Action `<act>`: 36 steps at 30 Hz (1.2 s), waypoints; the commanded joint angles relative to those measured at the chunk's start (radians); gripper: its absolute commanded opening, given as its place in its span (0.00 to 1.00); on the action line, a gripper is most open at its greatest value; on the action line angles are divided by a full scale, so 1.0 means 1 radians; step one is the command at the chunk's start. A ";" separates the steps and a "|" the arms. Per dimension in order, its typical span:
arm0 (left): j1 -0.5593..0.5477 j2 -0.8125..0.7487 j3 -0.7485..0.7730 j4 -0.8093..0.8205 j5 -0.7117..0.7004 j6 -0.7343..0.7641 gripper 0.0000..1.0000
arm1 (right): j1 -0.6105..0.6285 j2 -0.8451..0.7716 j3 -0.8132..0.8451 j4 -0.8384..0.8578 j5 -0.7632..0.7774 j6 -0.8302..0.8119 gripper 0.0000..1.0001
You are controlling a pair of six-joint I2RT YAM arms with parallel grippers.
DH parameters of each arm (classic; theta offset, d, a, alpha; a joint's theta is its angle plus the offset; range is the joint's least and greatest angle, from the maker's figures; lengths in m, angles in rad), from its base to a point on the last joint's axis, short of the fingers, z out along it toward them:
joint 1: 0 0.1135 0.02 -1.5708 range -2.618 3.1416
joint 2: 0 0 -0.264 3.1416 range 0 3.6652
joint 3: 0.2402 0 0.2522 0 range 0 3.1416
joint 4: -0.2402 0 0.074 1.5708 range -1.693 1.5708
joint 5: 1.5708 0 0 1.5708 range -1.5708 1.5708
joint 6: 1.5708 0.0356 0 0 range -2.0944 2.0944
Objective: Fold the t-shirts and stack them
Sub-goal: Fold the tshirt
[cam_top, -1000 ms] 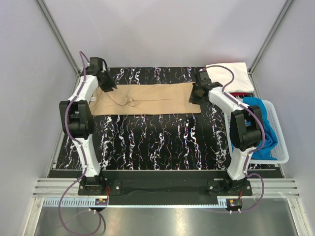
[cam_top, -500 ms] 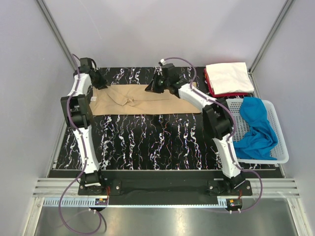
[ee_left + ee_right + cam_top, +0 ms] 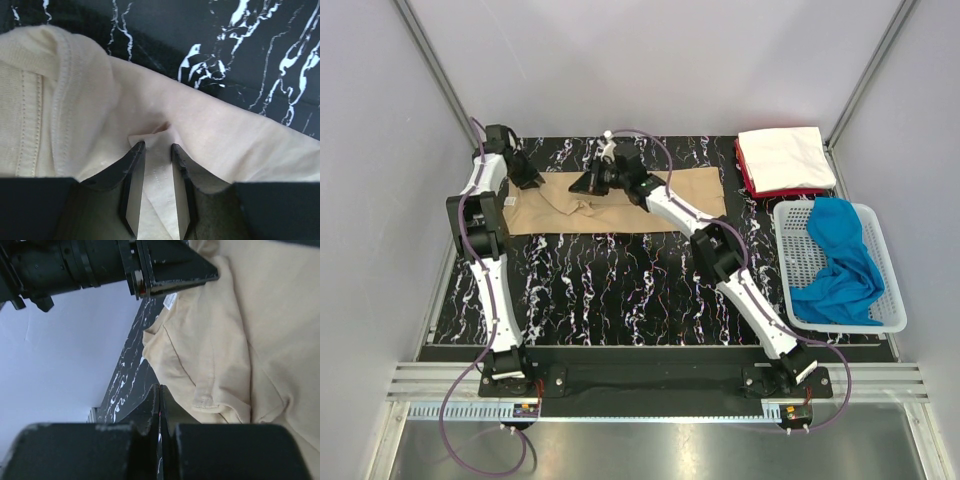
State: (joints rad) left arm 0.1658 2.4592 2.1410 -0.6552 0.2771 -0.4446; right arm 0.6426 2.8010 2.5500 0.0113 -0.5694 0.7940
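Note:
The tan t-shirt [image 3: 560, 218] lies spread in a long strip across the back of the table. My left gripper [image 3: 528, 178] is at its far left corner. In the left wrist view that gripper [image 3: 157, 147] is partly open around a raised fold of the tan cloth [image 3: 240, 145]. My right gripper [image 3: 584, 185] reaches across the shirt to its left part. Its jaws [image 3: 160, 388] are shut with nothing between them, just left of a sleeve hem of the tan shirt [image 3: 260, 330]. A folded white t-shirt [image 3: 782, 155] rests on a red one [image 3: 765, 190] at the back right.
A white mesh basket [image 3: 845, 327] at the right edge holds a crumpled blue t-shirt [image 3: 840, 262]. The right arm stretches diagonally over the table's middle. The left arm's black body [image 3: 100, 265] fills the top of the right wrist view. Grey walls stand close behind and on both sides.
The right arm swung from the shirt's right end to its left part, and its jaws closed empty. The left gripper shifted down and left, still partly open.

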 commanded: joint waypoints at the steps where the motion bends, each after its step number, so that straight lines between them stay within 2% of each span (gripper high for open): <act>1: 0.006 0.014 0.020 0.031 -0.016 -0.002 0.33 | 0.011 0.049 0.058 0.038 -0.018 0.030 0.02; 7: 0.006 0.032 0.026 0.039 -0.022 0.007 0.33 | 0.011 0.086 0.032 0.032 0.025 0.024 0.01; 12: 0.011 0.049 0.040 0.039 -0.010 0.004 0.34 | 0.000 0.057 -0.089 0.001 0.112 -0.013 0.00; 15: 0.011 0.043 0.039 0.039 -0.029 0.012 0.36 | -0.011 0.063 -0.103 -0.007 0.135 -0.015 0.00; 23: 0.014 0.035 0.099 0.032 0.017 0.018 0.37 | -0.026 0.088 -0.022 -0.046 0.102 -0.019 0.01; 31: 0.011 -0.161 0.063 0.031 0.043 0.004 0.40 | -0.032 -0.119 -0.083 -0.059 0.071 -0.082 0.08; 36: -0.012 -0.278 -0.122 0.032 0.065 0.020 0.40 | -0.034 -0.312 -0.241 -0.070 0.062 -0.114 0.11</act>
State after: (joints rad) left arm 0.1665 2.3138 2.0972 -0.6521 0.2996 -0.4408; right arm 0.6159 2.7094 2.3638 -0.0757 -0.4908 0.7315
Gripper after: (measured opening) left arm 0.398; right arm 0.104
